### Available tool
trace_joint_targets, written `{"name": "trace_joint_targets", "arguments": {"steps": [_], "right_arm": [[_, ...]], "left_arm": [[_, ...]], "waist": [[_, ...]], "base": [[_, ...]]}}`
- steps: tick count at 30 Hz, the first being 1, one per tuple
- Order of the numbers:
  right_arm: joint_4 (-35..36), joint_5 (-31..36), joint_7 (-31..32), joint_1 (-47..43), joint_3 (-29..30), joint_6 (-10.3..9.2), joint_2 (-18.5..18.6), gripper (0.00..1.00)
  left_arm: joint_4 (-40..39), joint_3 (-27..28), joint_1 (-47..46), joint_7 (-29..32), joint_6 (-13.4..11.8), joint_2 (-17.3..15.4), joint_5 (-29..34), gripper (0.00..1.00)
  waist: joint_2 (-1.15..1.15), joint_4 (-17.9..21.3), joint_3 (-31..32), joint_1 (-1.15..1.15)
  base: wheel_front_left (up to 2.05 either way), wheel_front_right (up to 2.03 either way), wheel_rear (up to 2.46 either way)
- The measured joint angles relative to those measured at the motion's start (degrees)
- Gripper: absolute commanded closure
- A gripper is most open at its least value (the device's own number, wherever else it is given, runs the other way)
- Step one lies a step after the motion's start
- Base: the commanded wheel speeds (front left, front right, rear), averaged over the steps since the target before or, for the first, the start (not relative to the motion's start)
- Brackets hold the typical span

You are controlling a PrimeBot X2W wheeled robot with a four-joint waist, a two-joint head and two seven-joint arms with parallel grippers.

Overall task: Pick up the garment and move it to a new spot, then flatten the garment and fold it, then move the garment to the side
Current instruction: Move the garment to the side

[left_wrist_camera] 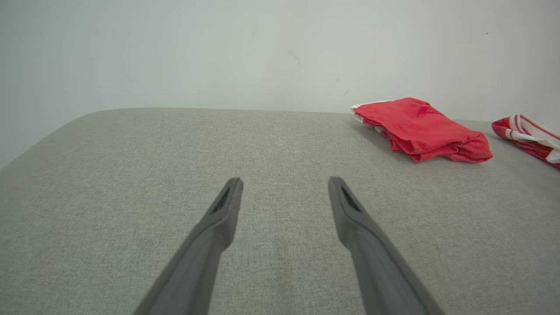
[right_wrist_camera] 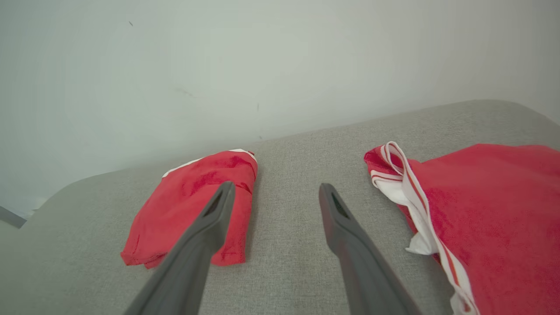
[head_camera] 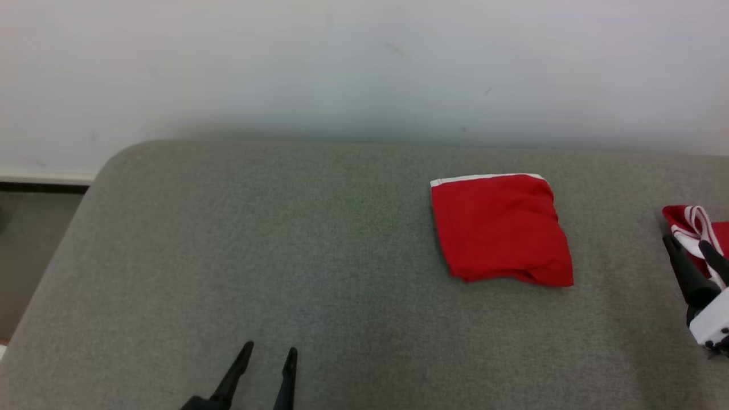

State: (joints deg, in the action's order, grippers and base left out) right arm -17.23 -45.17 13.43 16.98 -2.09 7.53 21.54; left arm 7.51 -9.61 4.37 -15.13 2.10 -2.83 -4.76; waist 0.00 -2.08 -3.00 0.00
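The left gripper (head_camera: 270, 347) is hovering over bare grey upholstery (head_camera: 285, 239) at the near edge, its two dark fingers spread wide and gripping nothing. The right gripper (head_camera: 685, 241) is also standing fully spread and empty. In its wrist view the fingers are pointing at the strip of upholstery between two garments. In the head view they are overlapping the striped garment (head_camera: 692, 225), and I cannot tell whether they are touching it.

That garment is red with white bands. It is being cut off by the right edge of the head view, so its full shape is hard to make out.

The folded red garment (head_camera: 501, 228) is lying right of centre as a compact, slightly rumpled rectangle, showing a white edge toward the pale wall (head_camera: 342, 68).
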Motion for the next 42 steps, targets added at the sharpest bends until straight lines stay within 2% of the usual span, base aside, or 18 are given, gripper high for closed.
{"name": "trace_joint_targets", "arguments": {"steps": [6, 11, 17, 26, 36, 37, 38, 39, 40, 42], "right_arm": [[-8.8, -2.3, 8.7, 10.5, 0.8, 0.00, -1.3, 0.00], [-15.1, -3.3, 11.5, 16.9, 1.3, 0.00, -2.4, 0.00], [-22.3, -3.6, 14.6, 20.4, 2.5, 0.00, -2.2, 0.00], [-23.4, -6.5, 15.7, 21.7, 1.2, 0.00, -3.7, 0.00], [-23.7, -8.2, 13.1, 22.4, -1.3, 0.00, -5.0, 0.00], [-23.8, -8.2, 12.3, 22.5, -1.6, 0.00, -5.0, 0.25], [-23.9, -8.0, 11.7, 22.6, -2.0, 0.00, -5.0, 0.57], [-24.0, -7.7, 10.8, 22.7, -2.4, 0.00, -5.0, 0.82], [-24.1, -7.6, 9.9, 22.7, -2.8, 0.00, -5.0, 1.00], [-24.1, -7.4, 8.6, 22.8, -3.5, 0.00, -4.8, 1.00]], "left_arm": [[0.7, -3.0, -4.4, 0.0, 0.3, 0.0, -0.3, 0.00], [1.7, -5.9, -5.7, 0.0, -0.4, 0.0, -0.6, 0.00], [2.2, -7.5, -6.7, 0.0, -1.4, 0.0, -1.9, 0.00], [2.7, -8.0, -7.4, 0.0, -1.7, 0.0, -1.9, 0.00], [3.0, -9.1, -8.5, 0.0, -1.6, 0.0, -1.9, 0.00], [3.0, -9.2, -8.5, 0.0, -1.6, 0.0, -1.9, 0.00], [3.0, -9.2, -8.5, 0.0, -1.7, 0.0, -1.9, 0.00], [3.1, -9.3, -8.5, 0.0, -1.7, 0.0, -1.9, 0.00], [3.1, -9.3, -8.5, 0.0, -1.8, 0.0, -2.1, 0.00], [3.1, -9.4, -8.5, 0.0, -2.1, 0.0, -2.4, 0.00]], "waist": [[0.00, -3.3, -5.5, 0.01], [0.00, -7.1, -8.9, 0.01], [0.00, -11.0, -11.8, 0.01], [0.00, -12.6, -13.9, 0.01], [0.00, -13.4, -14.0, 0.00], [0.00, -13.5, -14.0, 0.00], [0.00, -13.5, -14.1, 0.00], [0.00, -13.6, -14.0, 0.00], [0.00, -13.6, -14.0, 0.00], [0.00, -13.4, -13.9, 0.00]], "base": [[0.00, 0.00, 0.00], [0.00, 0.00, 0.00], [0.00, 0.00, 0.00], [0.00, 0.00, 0.00], [0.00, 0.00, 0.00], [0.00, 0.00, 0.00], [0.00, 0.00, 0.00], [0.00, 0.00, 0.00], [0.00, 0.00, 0.00], [0.00, 0.00, 0.00]]}}
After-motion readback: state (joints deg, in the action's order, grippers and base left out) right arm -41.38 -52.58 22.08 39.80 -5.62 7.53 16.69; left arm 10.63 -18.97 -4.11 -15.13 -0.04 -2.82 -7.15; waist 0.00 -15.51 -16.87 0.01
